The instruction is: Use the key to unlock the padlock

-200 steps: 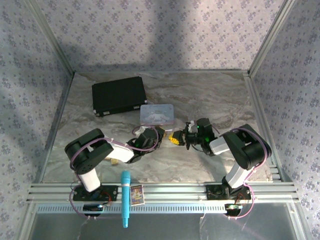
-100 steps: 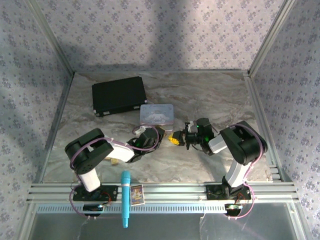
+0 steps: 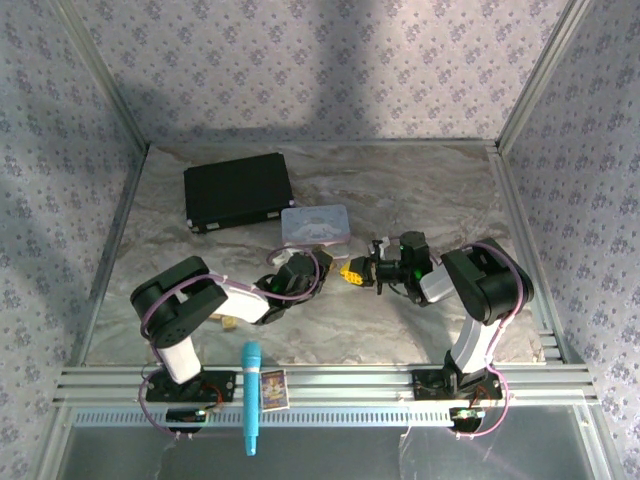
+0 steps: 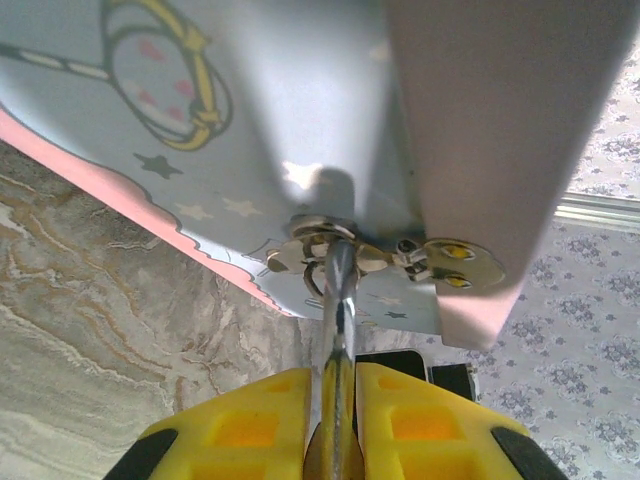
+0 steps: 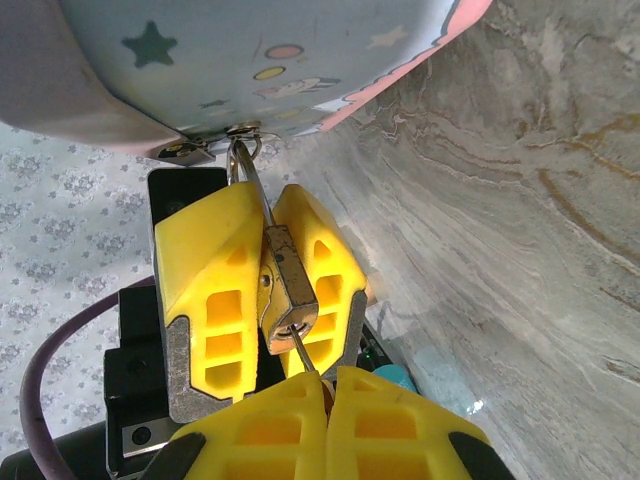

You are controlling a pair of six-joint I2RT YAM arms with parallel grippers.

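Marbled tabletop (image 5: 520,230) below; my left gripper (image 4: 338,395) clamps the padlock (image 5: 285,285), its shackle (image 4: 340,280) hooked through the hasp (image 5: 245,135) of the tin (image 5: 250,60). The key (image 5: 303,358), pinched in my right gripper (image 5: 325,385), looks seated in the lock; turning and freeing remain.

- I work in a lab test cell, boxed in by aluminium frame posts (image 3: 100,75).
- Floral-papered wall panels (image 3: 320,70) surround my marbled worktop (image 3: 420,190).
- A slotted metal rail (image 3: 340,385) edges its near side.
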